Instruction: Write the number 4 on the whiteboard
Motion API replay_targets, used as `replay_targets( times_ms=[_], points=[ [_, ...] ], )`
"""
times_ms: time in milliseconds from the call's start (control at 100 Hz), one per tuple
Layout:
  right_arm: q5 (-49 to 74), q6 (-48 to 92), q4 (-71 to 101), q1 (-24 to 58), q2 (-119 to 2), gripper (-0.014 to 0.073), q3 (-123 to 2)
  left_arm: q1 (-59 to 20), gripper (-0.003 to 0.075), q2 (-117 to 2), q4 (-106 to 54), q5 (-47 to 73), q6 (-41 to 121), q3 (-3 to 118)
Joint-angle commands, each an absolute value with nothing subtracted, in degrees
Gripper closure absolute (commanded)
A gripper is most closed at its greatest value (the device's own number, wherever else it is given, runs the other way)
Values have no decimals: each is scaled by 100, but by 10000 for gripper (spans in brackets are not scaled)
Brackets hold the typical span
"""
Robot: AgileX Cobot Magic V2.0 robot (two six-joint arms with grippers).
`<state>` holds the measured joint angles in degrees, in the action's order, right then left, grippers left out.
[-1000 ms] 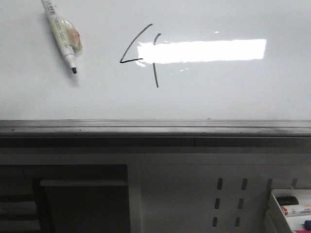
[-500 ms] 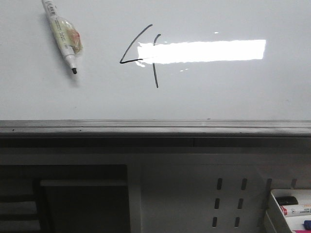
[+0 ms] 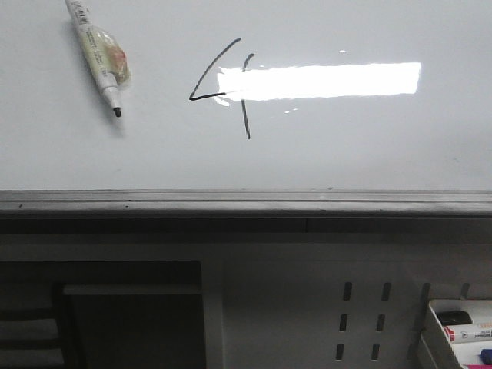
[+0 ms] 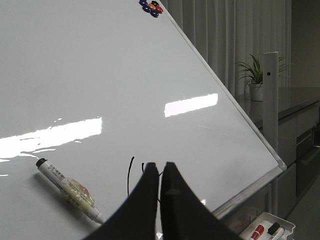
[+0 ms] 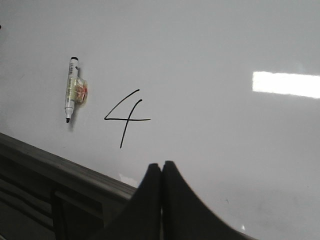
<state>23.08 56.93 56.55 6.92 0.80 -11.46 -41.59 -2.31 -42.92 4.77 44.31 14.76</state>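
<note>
A thin black number 4 (image 3: 223,88) is drawn on the glossy whiteboard (image 3: 369,146), partly under a bright light reflection. It also shows in the right wrist view (image 5: 125,120) and, partly hidden by the fingers, in the left wrist view (image 4: 131,172). A white marker (image 3: 98,55) with its black tip bare sticks to the board left of the 4; it also shows in the left wrist view (image 4: 67,189) and the right wrist view (image 5: 71,89). My left gripper (image 4: 160,165) is shut and empty, in front of the board. My right gripper (image 5: 161,164) is shut and empty, away from the board. Neither gripper shows in the front view.
A grey metal rail (image 3: 246,201) runs along the board's near edge. Below it is a grey perforated panel (image 3: 361,319) and a tray (image 3: 463,327) with markers at the right. Coloured magnets (image 4: 151,6) sit at a far corner of the board. A potted plant (image 4: 255,80) stands beyond.
</note>
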Motion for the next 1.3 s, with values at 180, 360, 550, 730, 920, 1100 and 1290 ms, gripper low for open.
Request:
replay_targets(
  times_ms=[180,360,550,730,920,1100,1290],
  points=[
    [2000,5764,5827,663,76,659,-1274,-4146,741,-288,-4388,140,4412,1621],
    [2000,5764,5827,663,76,659,-1274,-4146,741,-288,-4388,140,4412,1621],
    [2000,5764,5827,663,76,659,-1274,-4146,741,-288,-4388,140,4412,1621],
    [2000,5764,5827,663,76,659,-1274,-4043,741,-312,-3601,180,4083,1552],
    [2000,5764,5827,663,76,659,-1274,-2900,741,-350,-1920,-185,2163,1077],
    [2000,5764,5827,663,76,659,-1274,-1650,741,-350,-1154,-750,1670,544],
    [2000,5764,5827,663,76,659,-1274,-943,741,-125,-536,-771,1427,95]
  ],
)
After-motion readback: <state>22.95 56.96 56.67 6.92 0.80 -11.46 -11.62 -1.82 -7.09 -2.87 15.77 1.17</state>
